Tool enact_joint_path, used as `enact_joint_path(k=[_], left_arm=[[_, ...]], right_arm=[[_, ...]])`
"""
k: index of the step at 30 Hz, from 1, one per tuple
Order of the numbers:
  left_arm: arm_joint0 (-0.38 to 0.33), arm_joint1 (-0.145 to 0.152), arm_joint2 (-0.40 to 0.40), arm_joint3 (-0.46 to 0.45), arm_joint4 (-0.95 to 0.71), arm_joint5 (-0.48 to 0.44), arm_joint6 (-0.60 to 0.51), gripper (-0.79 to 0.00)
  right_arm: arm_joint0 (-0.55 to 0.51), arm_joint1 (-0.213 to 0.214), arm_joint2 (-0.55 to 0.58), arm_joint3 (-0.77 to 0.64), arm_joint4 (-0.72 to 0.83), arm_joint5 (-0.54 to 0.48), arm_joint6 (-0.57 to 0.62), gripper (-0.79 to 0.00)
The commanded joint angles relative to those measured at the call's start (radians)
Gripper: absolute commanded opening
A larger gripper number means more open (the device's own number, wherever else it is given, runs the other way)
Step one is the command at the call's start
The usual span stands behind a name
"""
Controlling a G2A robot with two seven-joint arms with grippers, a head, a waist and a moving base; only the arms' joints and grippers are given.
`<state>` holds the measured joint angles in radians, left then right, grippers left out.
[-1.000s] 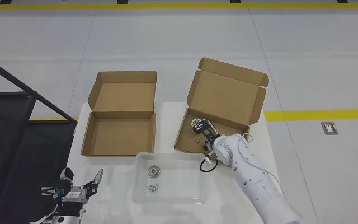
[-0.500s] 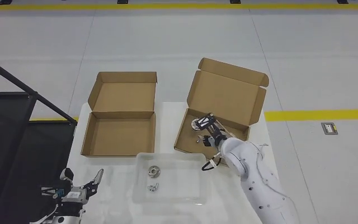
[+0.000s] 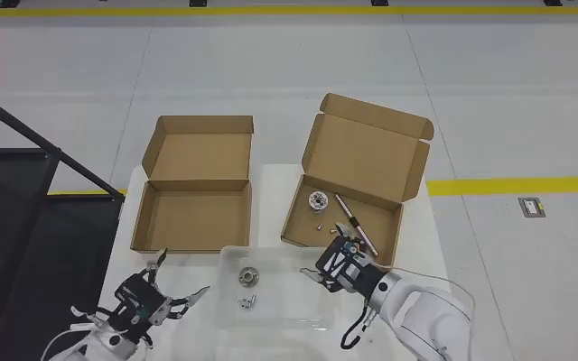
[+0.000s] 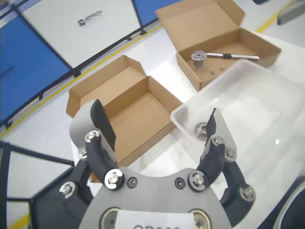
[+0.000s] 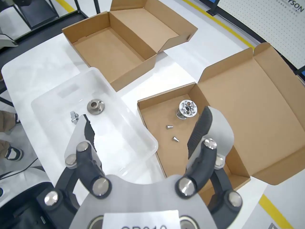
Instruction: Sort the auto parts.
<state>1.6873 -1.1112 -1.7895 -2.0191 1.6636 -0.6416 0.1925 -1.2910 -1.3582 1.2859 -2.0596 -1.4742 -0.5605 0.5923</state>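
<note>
A clear plastic tray at the table's near middle holds a round flanged metal part and a small bracket. The right cardboard box contains a silver disc part, a long rod and two small screws. The left box has nothing in it. My right gripper is open above the tray's right end. My left gripper is open beside the tray's left end.
Both boxes' lids stand open toward the far side. The white table ends just past the boxes. A dark rack stands off the table's left side.
The right gripper opened and drew back from the right box toward the near edge. The left gripper rose and moved toward the tray.
</note>
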Motion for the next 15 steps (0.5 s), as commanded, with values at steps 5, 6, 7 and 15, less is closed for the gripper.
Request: enact_joint_path(k=[5,6,7,15], left_arm=[[-0.072,0.021,0.035,-0.015,0.157,-0.193,-0.012,0.000],[-0.072,0.021,0.035,-0.015,0.157,-0.193,-0.012,0.000],[-0.072,0.021,0.035,-0.015,0.157,-0.193,-0.012,0.000],[-0.072,0.021,0.035,-0.015,0.157,-0.193,-0.012,0.000]], right_arm=[[-0.004,0.001,0.000,-0.004,-0.003,-0.003,0.001,0.000],[-0.004,0.001,0.000,-0.004,-0.003,-0.003,0.001,0.000],[-0.004,0.001,0.000,-0.004,-0.003,-0.003,0.001,0.000],[-0.004,0.001,0.000,-0.004,-0.003,-0.003,0.001,0.000]])
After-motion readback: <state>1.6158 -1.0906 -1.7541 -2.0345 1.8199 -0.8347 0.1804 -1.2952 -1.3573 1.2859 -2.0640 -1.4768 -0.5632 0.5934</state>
